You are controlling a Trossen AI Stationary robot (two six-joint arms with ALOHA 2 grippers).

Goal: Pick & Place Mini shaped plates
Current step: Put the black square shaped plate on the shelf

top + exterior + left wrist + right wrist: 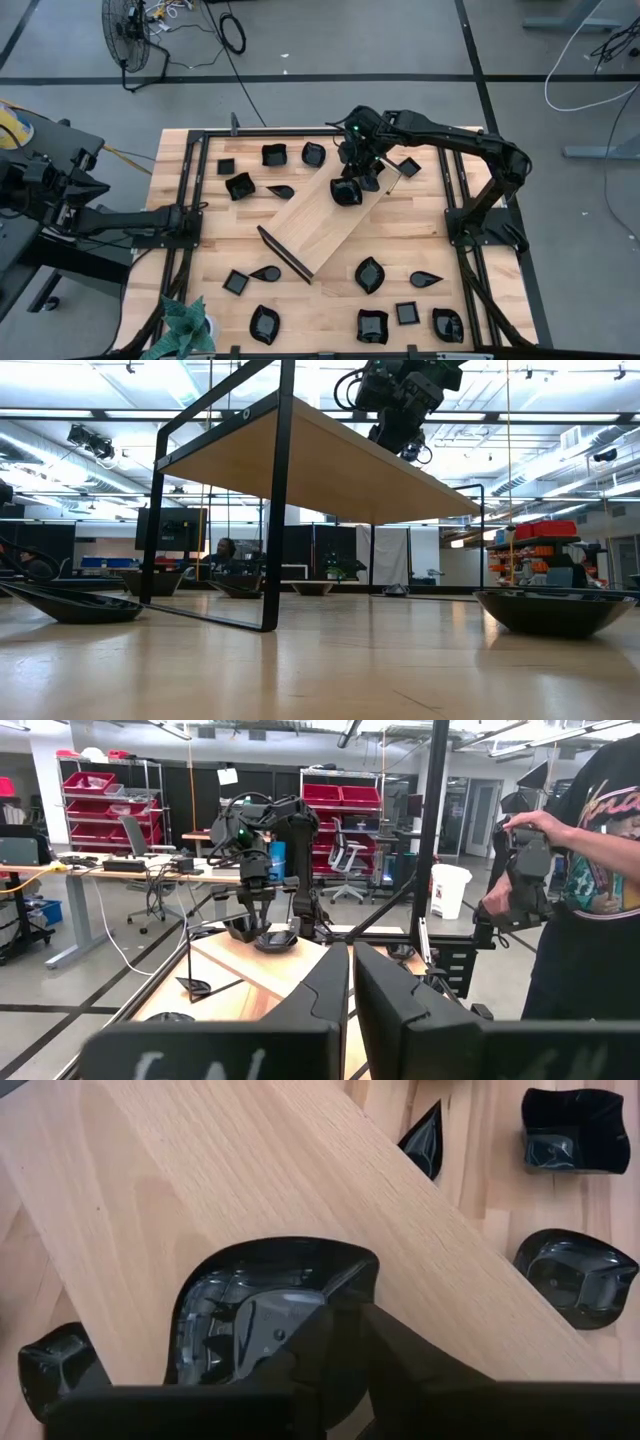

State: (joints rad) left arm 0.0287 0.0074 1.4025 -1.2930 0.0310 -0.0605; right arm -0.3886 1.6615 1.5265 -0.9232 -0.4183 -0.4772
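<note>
The left gripper (203, 207) waits over the table's left edge, its fingers (322, 988) pressed together on nothing. Mini shaped plates (369, 274) lie scattered along the table's (330, 300) far and near edges. At the far end of the light-wood tray (315, 220), the right gripper (357, 172) stands over a wavy-rimmed plate (270, 1305) resting there; its jaws look barely parted around the rim, though whether they grip it I cannot tell.

a robotics lab: red parts bins (88, 782) on shelving, office chairs (347, 870), floor fan (127, 35).
</note>
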